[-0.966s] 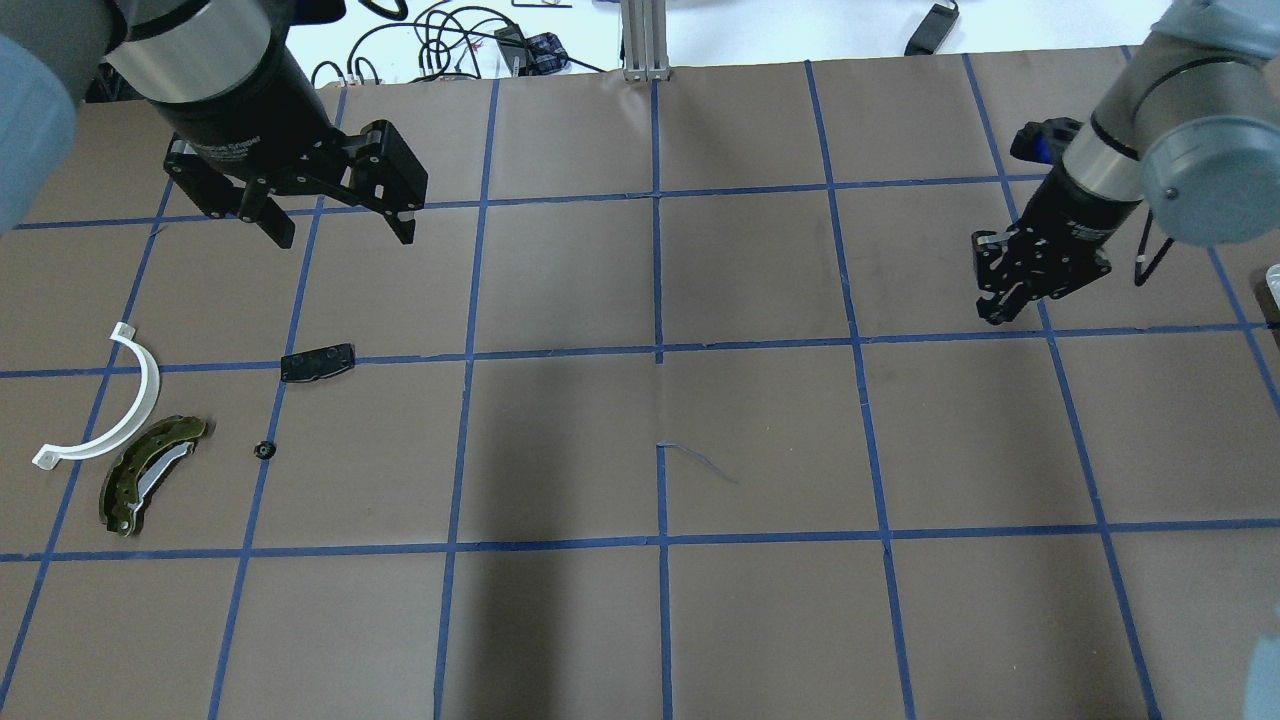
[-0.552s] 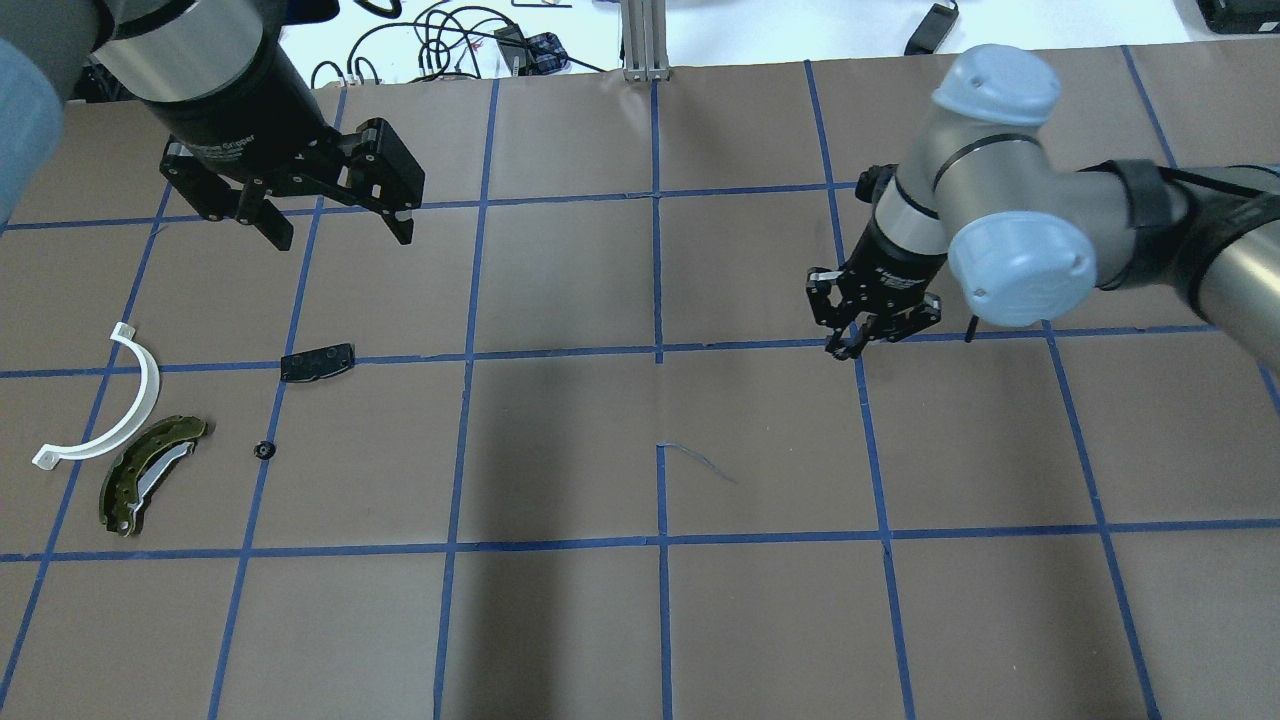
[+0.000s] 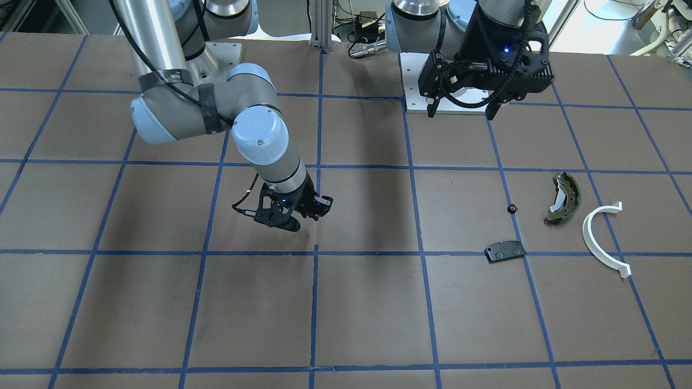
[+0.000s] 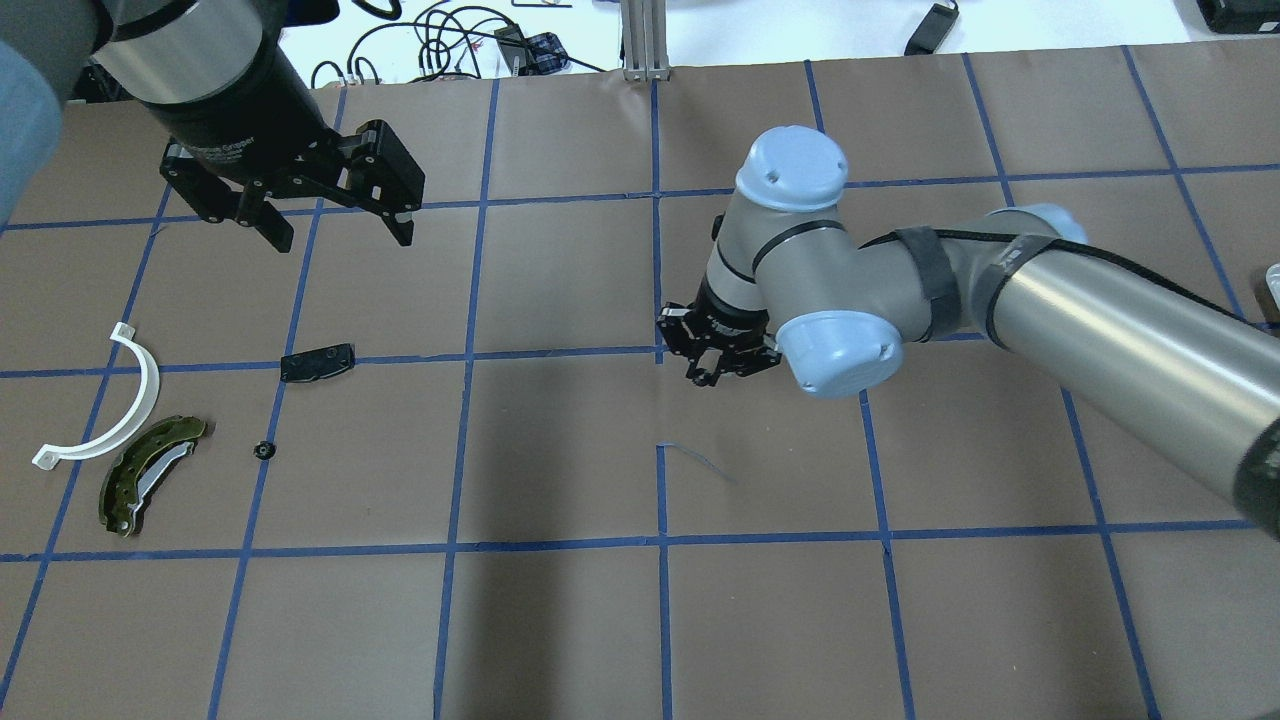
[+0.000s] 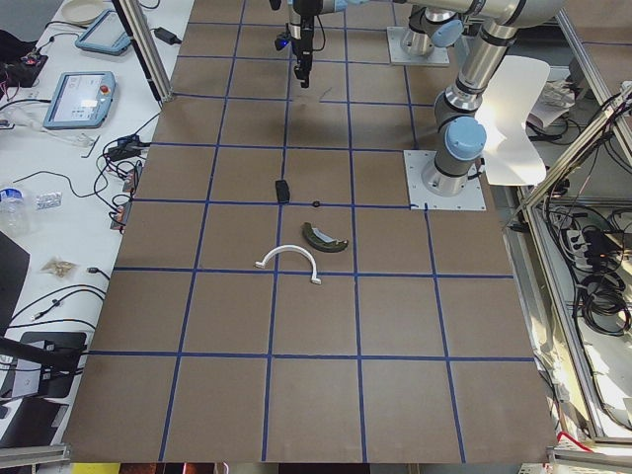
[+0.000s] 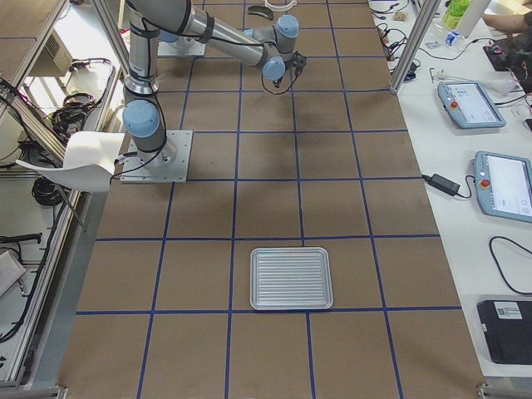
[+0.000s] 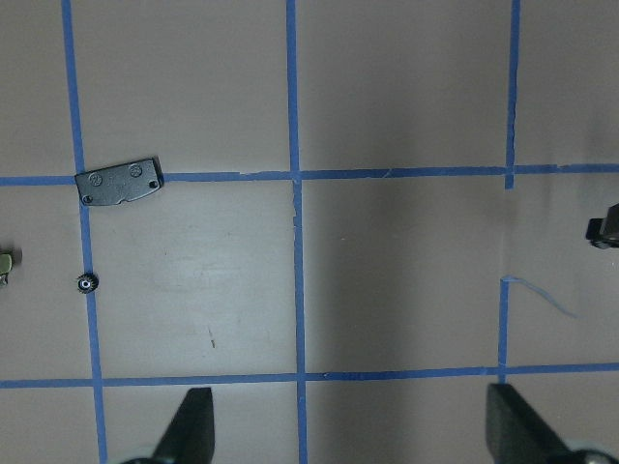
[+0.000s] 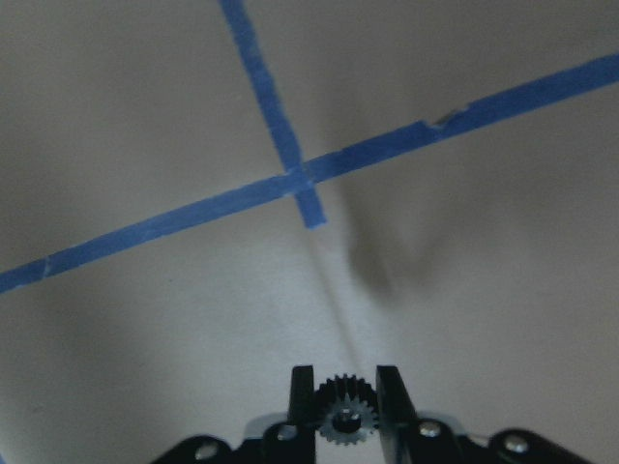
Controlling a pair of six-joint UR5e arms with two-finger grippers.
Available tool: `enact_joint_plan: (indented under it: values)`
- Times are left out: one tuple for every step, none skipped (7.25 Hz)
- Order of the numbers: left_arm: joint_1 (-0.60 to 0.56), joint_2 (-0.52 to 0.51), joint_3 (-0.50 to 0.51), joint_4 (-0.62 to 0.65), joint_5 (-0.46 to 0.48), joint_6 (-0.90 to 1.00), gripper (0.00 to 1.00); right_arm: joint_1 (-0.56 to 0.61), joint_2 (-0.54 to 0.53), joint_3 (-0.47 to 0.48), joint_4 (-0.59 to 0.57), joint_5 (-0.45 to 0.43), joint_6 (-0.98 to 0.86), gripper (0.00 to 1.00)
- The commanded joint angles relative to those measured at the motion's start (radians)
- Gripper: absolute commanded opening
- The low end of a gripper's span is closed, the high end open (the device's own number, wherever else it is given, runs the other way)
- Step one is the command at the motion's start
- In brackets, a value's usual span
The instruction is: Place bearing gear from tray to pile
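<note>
Grips the bearing gear [image 8: 340,418] across its toothed rim, pinched between the two fingers of the right end effector [image 4: 715,362]. Carries it above the desk [image 4: 560,620], well to the right of the black pad [image 4: 317,362] in the overhead view.

Looks light, stiff and hard, likely metal. Small enough to roll or skitter if let go from height, so better released low. Seems best held on opposite sides of the rim, teeth biting against the fingers.

Shows the left end effector [image 4: 330,228] spread wide with nothing in it, hanging high near the pad.

Gathers the pile around the pad: a second small gear [image 4: 263,450] just below it in the overhead view, olive brake shoe [image 4: 150,472] and white half-ring [image 4: 155,385] to its left.

Appears open between pad and carried gear, with room for a straight sweep. Calls for care only close to the pad, under the raised left end effector. Puts the tray [image 6: 291,277] far from the pad, visible in full in the right side view alone.
</note>
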Motion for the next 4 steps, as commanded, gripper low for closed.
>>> enact_joint_plan:
  values:
    - [0.001,-0.001,0.002,0.0,0.001,0.0,1.0,0.095,0.076,-0.003,-0.145,0.019,0.136,0.0]
    - [0.003,-0.004,-0.006,0.0,0.004,0.002,1.0,0.121,0.093,-0.002,-0.151,0.019,0.156,0.0]
    - [0.001,-0.019,-0.023,0.006,0.005,0.014,1.0,0.126,0.096,-0.003,-0.151,0.019,0.161,0.21]
    - [0.003,-0.039,-0.035,0.01,0.003,0.012,1.0,0.123,0.089,-0.005,-0.148,0.001,0.157,0.78]
